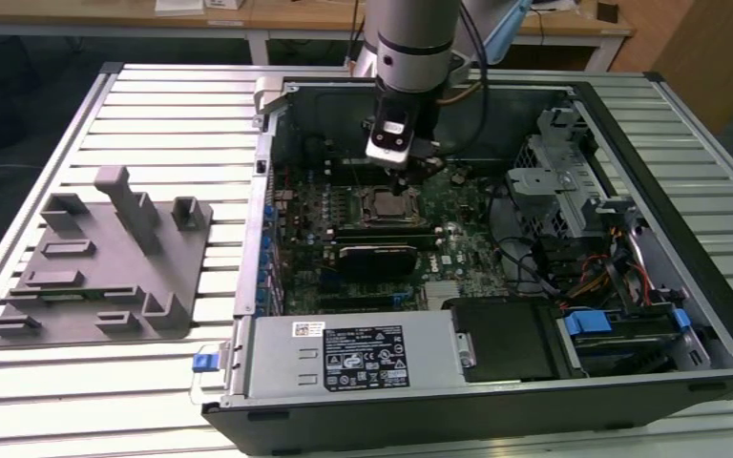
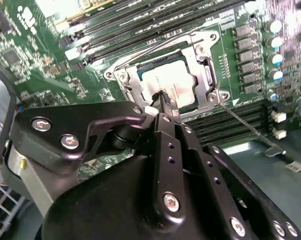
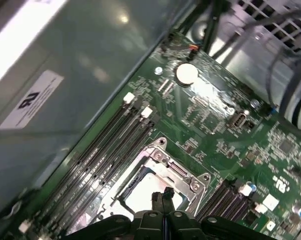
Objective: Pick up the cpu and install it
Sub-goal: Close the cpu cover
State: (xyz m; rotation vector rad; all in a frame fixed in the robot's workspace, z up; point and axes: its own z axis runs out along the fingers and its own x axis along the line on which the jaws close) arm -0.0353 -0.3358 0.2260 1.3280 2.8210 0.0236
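The cpu [image 2: 176, 80] lies flat inside the black socket with the metal frame [image 2: 205, 75] on the green motherboard; its silvery top shows in both wrist views [image 3: 140, 194] and in the exterior view [image 1: 389, 202]. My gripper [image 2: 163, 99] hangs just above the cpu's near edge, its two black fingers pressed together and shut, with nothing visible between them. In the first wrist view the shut tips of the gripper [image 3: 163, 194] stand over the socket. In the exterior view the gripper [image 1: 401, 174] reaches down into the open computer case [image 1: 621, 124]. The grey plastic tray [image 1: 99, 267] sits on the table at the exterior view's left.
Memory slots [image 2: 140, 17] run beside the socket. A black card [image 1: 380, 258], the power supply [image 1: 341, 355], a drive cage [image 1: 571, 181] and bundled cables [image 1: 596, 277] crowd the case. The case's metal wall [image 3: 65, 75] rises close to the socket. A thin wire lever [image 2: 245, 125] lies by the frame.
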